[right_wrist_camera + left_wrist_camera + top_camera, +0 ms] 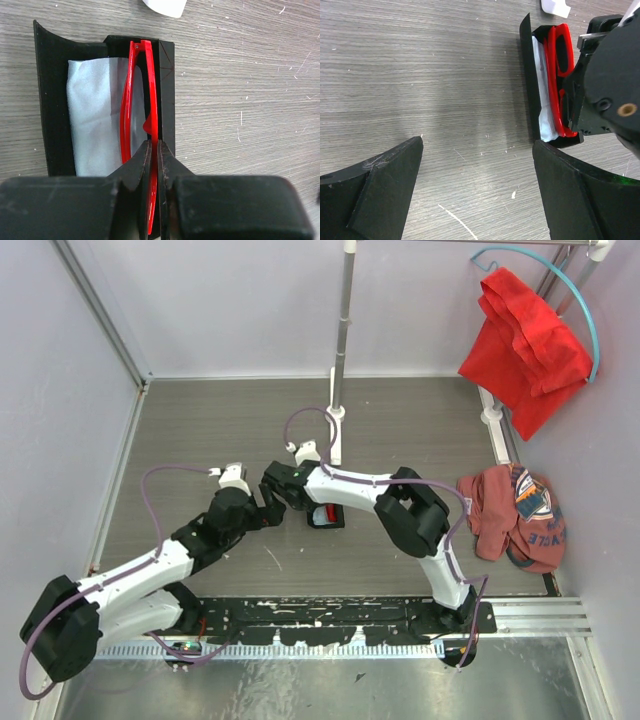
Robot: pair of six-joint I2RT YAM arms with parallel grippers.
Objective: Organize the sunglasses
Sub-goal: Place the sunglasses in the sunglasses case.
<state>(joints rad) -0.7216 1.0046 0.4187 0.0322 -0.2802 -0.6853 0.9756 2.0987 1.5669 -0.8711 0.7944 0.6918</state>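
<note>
The red sunglasses (153,100) lie folded on edge inside an open black case (50,90), against its right wall, beside a pale blue cloth (92,115). My right gripper (155,145) is shut on the thin red frame, which is pinched between the two fingertips. From above, the case (327,517) sits at the table's middle under the right wrist. My left gripper (477,145) stands wide open just left of the case (529,85), over bare table, holding nothing. The sunglasses (551,75) also show in the left wrist view, partly hidden by the right wrist.
A metal pole (343,350) on a white base (335,440) rises just behind the case. A red cloth (525,345) hangs on a hanger at the back right. A heap of clothing (515,515) lies at the table's right edge.
</note>
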